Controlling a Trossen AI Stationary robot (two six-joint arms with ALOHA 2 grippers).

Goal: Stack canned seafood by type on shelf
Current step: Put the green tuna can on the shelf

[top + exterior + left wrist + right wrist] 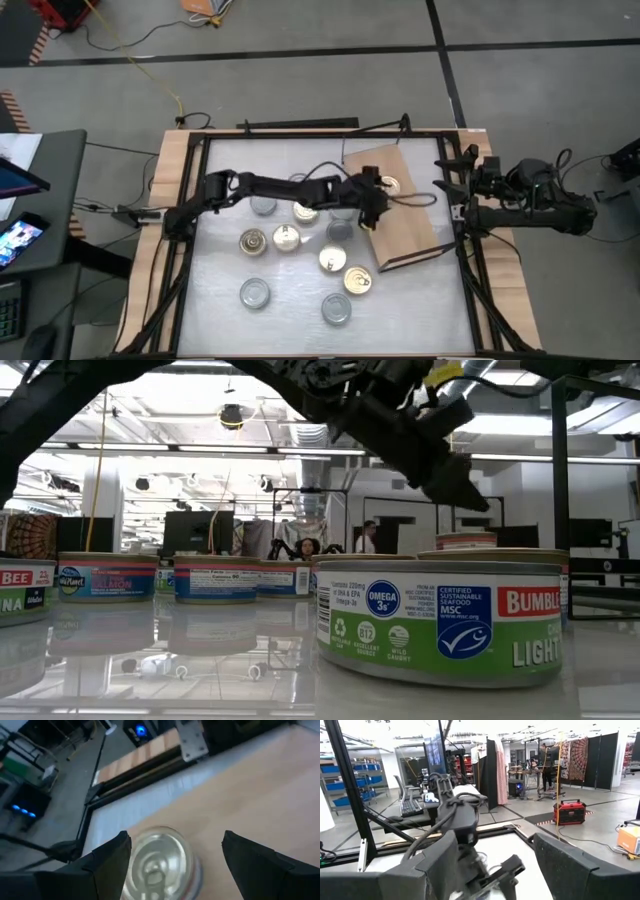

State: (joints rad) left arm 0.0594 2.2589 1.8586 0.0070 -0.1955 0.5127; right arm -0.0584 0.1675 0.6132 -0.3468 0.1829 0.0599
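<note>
Jaws on the left gripper (172, 857) are spread wide, one finger either side of a gold-lidded tin (161, 865) that sits on the shelf (405, 215), and as far as I can tell neither finger touches it. In the overhead view that arm reaches across the worktop (290, 310) to the shelf, which lies at about 2 o'clock from the middle of the worktop, turned at an angle rather than square to the frame. My read: the tin has been set down there and the fingers are standing clear of it so it stays flat where a stack is meant to grow. Only a guess though.

Jaws on the right gripper (492, 865) are open too, with nothing between them. That arm just waits over at 3 o'clock by the worktop edge, pointing in toward the other arm.

Rest of the canned seafood (300, 262) is loose on the worktop, across the middle and left and down toward 6 o'clock, nothing stacked. It's a mix of gold and silver-grey lids, several close together, with little room between them. Low view shows a big green-label tin (440, 622) close up and blue-label ones (215, 578) further back.

Worktop is white and glossy with a pale wooden rim and a black frame round it. Room behind is a big workshop: grey floor, overhead strip lights, curtains, shelving, a red case (569, 813) on the floor.
</note>
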